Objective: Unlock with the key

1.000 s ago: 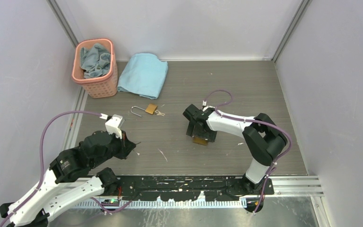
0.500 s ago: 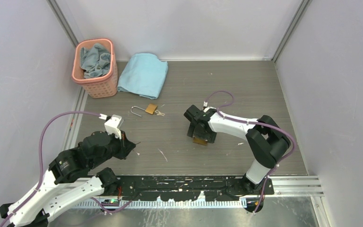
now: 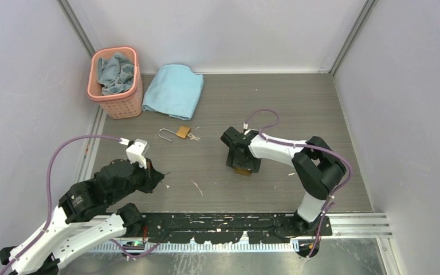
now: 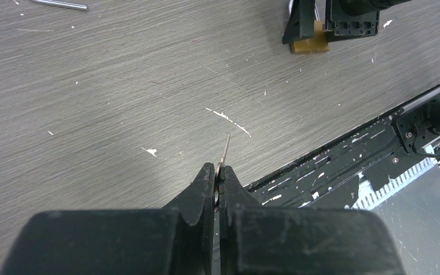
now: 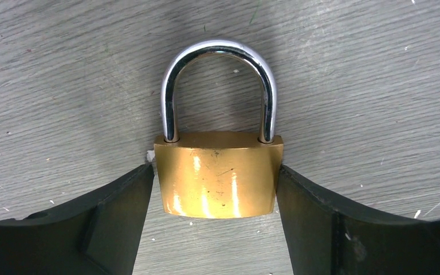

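Your right tool (image 5: 215,177) has narrowed since a second ago and is now closing around the brass body of the padlock (image 5: 217,172), which lies flat on the surface (image 3: 298,103). Your left tool (image 4: 217,172) stays pinched together on the key (image 4: 225,149), well apart to the left. Beyond lie a second padlock (image 3: 183,132), a blue cloth (image 3: 173,90) and a pink basket (image 3: 115,74).
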`<state>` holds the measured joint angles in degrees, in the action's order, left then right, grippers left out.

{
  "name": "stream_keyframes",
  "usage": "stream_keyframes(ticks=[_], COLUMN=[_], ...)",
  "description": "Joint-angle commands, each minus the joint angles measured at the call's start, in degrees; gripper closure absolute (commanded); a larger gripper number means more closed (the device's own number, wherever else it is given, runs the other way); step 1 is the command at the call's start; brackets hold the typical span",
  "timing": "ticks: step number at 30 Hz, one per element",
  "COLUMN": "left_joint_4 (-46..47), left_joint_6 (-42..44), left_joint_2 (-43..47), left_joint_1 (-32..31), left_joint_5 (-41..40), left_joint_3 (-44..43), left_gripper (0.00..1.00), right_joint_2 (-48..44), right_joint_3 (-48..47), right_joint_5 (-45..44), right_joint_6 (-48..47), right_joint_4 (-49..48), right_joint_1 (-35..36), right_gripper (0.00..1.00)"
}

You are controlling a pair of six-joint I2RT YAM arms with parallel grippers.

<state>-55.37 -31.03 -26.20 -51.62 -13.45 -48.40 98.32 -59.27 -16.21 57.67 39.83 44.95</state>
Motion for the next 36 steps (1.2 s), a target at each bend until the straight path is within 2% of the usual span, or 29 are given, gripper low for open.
stream_keyframes(ticks=[1, 20, 36], left_joint_4=[1.8, 1.4, 1.2], left_joint_6=[0.5, 0.2, -0.1], left_joint_2=[0.8, 1.9, 2.2], left_joint_1=[0.0, 0.0, 0.0], left_joint_5=[-0.6, -1.9, -2.4], left_joint_3=[-0.2, -0.3, -0.2], left_gripper=[1.00, 1.00, 1.00], right_joint_2=[2.2, 5.5, 10.5], right_joint_3=[-2.2, -0.5, -0.1], right_joint_5=[-0.8, 6.7, 8.8], right_joint_6=[-2.3, -5.8, -8.4], right_joint_4=[2.4, 0.7, -1.9], right_joint_1=[0.0, -4.0, -6.7], right_gripper=[0.18, 0.28, 0.31])
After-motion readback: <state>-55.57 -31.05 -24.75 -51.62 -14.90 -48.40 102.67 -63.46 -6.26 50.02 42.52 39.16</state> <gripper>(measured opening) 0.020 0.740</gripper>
